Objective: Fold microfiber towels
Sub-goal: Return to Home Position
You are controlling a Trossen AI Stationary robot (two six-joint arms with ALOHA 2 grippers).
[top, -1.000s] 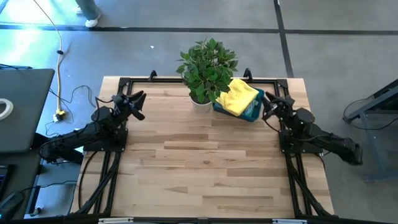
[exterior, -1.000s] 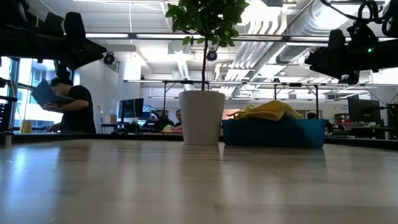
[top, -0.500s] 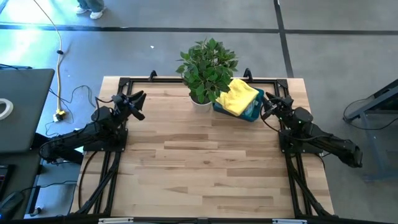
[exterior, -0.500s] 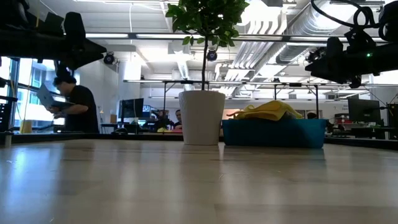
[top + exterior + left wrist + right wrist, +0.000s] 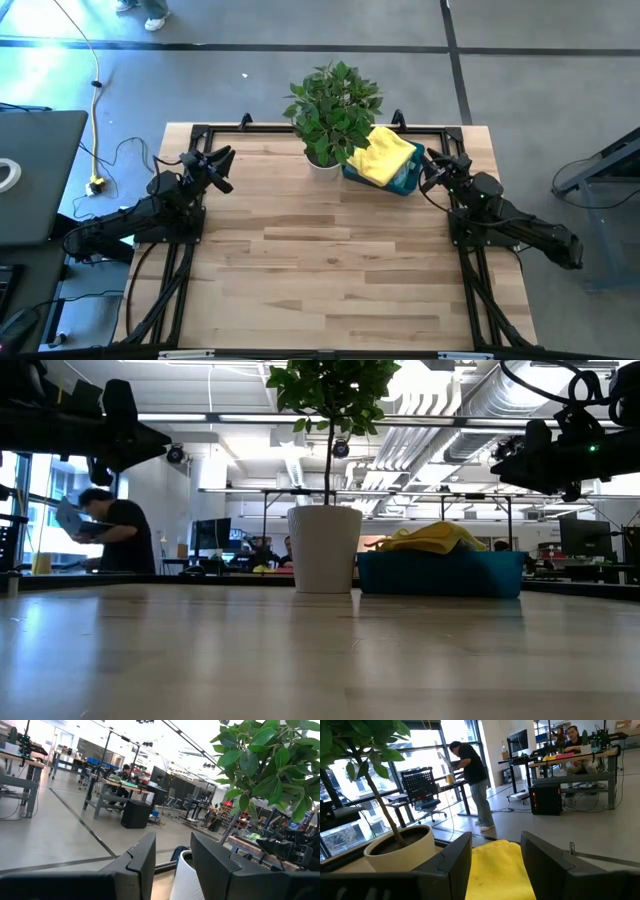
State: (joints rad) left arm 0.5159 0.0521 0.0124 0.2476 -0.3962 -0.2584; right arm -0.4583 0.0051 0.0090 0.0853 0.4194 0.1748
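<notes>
Flanking bin (image 5: 405, 183) with yellow towel (image 5: 383, 157): potted plant (image 5: 333, 108).

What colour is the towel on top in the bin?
Yellow. The towel shows best in the high view, heaped over the teal bin.

You get even, bright light over the table (image 5: 330, 280) from above, though glare whitens the floor (image 5: 40, 60) at far left. At table height, ceiling lights (image 5: 250, 417) backlight the plant (image 5: 330, 385), leaving its leaves dark; the table shows pale reflections.
</notes>
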